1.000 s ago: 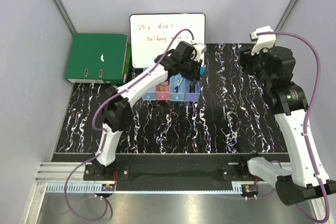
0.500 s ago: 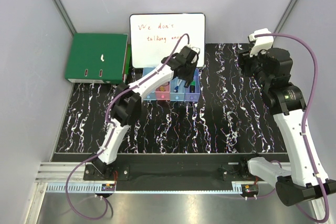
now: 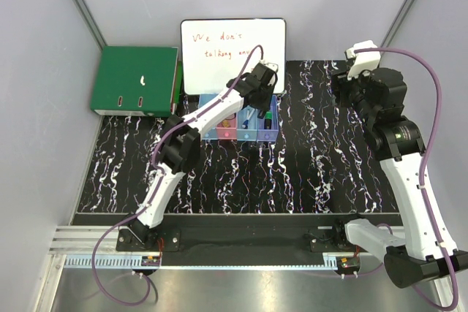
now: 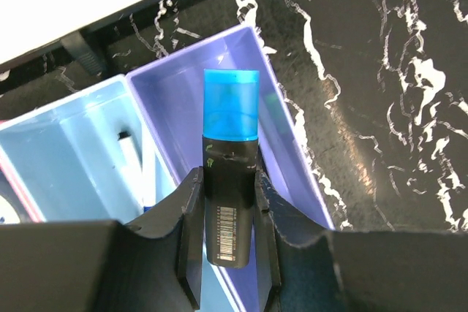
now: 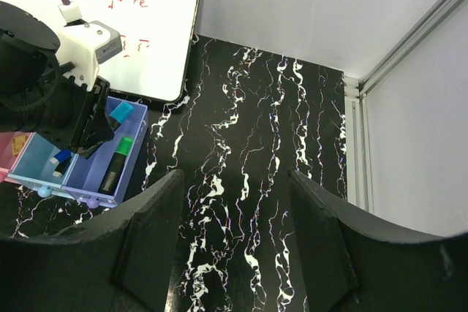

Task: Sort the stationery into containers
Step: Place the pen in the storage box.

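The blue-capped marker [image 4: 231,129] is clamped by the left gripper [image 4: 228,180] over the purple bin [image 4: 292,153], where lowering and release are likely required next; the right gripper [image 5: 234,177] is held open and empty, well right of that bin.

your left gripper [image 4: 227,188] carries the blue-capped marker [image 4: 231,137] leftward and now holds it over the purple bin [image 4: 175,100].
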You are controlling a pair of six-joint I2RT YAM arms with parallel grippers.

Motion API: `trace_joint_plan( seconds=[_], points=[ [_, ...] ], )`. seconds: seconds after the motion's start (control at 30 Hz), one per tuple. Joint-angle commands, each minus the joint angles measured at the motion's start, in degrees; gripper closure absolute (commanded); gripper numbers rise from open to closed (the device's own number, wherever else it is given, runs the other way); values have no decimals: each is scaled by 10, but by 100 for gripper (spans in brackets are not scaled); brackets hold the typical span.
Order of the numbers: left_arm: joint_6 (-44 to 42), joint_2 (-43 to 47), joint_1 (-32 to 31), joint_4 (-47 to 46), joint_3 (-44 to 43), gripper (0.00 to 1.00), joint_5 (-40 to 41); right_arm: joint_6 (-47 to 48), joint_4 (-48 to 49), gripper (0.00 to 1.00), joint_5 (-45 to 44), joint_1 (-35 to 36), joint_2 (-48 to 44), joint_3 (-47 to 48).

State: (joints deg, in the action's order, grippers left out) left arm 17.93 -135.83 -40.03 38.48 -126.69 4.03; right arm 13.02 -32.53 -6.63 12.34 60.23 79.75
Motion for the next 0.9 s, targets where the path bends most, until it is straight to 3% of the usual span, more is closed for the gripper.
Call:
trace_joint_plan(
  seconds=[0.0,0.17,0.2,0.27,0.37,0.87],
  points=[
    [14,-8,0,-31,-26,100,-24,0,26,33,-8,-3,-17,-7],
    [7,-12,0,-32,-22,100,-17,-1,26,33,-8,-3,-20,-7],
    [4,-12,0,-33,-20,96,-15,0,27,33,-8,-3,-19,-7],
    [3,-13,0,-33,-16,75,-10,0,27,33,-8,-3,-20,-6],
    [-1,-14,0,-33,-15,64,-10,0,27,33,-8,-3,-20,-7],
    [-5,-3,1,-41,-15,55,-32,0,29,32,-9,-4,-23,-13]
  ],
)
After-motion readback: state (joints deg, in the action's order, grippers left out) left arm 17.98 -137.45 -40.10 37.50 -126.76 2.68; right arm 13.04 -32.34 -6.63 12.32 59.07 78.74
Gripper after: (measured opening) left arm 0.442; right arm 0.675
